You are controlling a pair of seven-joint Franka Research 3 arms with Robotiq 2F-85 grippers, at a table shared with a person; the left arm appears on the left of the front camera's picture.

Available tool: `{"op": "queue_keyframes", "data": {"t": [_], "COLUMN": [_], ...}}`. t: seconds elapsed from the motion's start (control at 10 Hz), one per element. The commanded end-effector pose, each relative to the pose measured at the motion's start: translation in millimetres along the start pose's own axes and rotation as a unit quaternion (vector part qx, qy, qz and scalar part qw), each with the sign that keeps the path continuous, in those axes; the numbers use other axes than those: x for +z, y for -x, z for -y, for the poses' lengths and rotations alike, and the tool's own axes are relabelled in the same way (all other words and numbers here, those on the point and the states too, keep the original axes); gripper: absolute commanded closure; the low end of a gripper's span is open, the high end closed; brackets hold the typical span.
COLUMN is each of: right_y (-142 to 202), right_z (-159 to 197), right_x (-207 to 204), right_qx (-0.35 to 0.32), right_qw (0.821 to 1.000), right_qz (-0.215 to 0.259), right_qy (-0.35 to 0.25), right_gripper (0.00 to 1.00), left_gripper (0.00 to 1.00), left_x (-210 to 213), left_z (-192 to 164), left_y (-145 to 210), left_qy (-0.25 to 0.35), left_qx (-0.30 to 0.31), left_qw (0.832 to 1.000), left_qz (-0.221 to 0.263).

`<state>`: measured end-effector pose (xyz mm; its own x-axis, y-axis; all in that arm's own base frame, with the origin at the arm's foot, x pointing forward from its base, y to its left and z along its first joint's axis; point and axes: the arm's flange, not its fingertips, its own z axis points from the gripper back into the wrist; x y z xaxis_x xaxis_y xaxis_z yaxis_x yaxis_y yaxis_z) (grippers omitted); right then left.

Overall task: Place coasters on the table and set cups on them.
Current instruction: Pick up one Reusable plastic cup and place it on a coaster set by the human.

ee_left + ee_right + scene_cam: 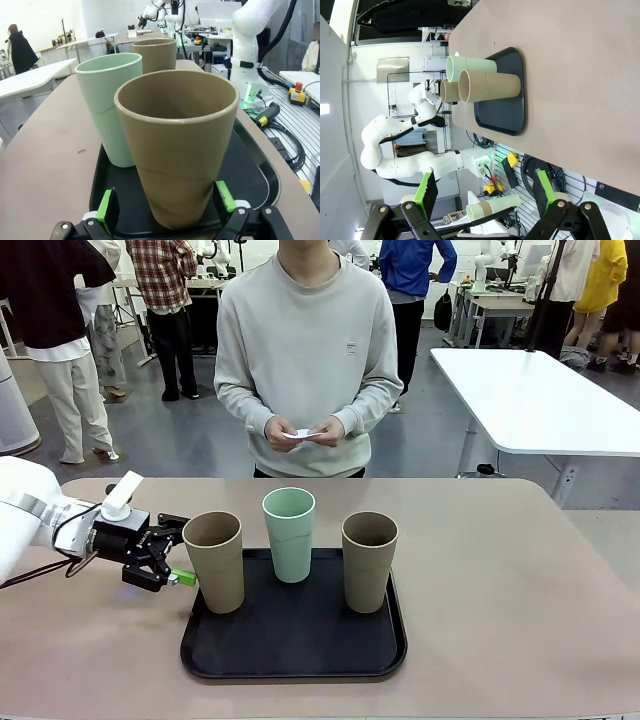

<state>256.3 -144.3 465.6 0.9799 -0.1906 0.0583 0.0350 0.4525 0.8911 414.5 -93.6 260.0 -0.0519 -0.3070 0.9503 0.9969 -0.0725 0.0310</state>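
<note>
Tan and matte, the nearest cup point(177, 145) stands between the green pads point(106, 209) of my left gripper point(178, 552), which is spread wide around its lower half. From the wrist the pads look just beside the wall on either side, and I cannot tell whether either one touches. This cup sits at the left end of the black tray point(300, 645), with the mint cup point(289, 533) close beside it and the other tan cup point(369, 560) at the tray's right end. The coasters point(298, 434) are in the person's hands point(280, 430) across the table point(500, 580). None lies on the tabletop, so I judge the step to be taking this first cup off the tray. To do it well I should close evenly and gently, since a tapered tumbler can squirm upward out of a hard pinch. Then I should lift straight up until the base clears the tray's lip, steering clear of the mint cup and holding mine upright. My right gripper point(485, 192) hangs spread and empty, away from the tray.
</note>
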Motion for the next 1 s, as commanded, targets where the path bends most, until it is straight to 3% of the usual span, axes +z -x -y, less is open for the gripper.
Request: {"op": "queue_keyframes", "data": {"t": [0.0, 0.9], "right_y": [-1, -1], "right_z": [0, 0], "right_x": [-1, -1], "right_qx": [0.003, 0.003], "right_qw": [1.0, 1.0], "right_qz": [-0.001, -0.001], "right_qy": [-0.007, -0.007], "right_gripper": [0.0, 0.0], "left_gripper": [0.0, 0.0], "left_x": [-8, -50], "left_z": [-2, -5], "left_y": [1, 5], "left_qy": [0.002, 0.051], "left_qx": [0.01, 0.012], "left_qw": [1.0, 0.999], "left_qz": [-0.011, -0.002]}}
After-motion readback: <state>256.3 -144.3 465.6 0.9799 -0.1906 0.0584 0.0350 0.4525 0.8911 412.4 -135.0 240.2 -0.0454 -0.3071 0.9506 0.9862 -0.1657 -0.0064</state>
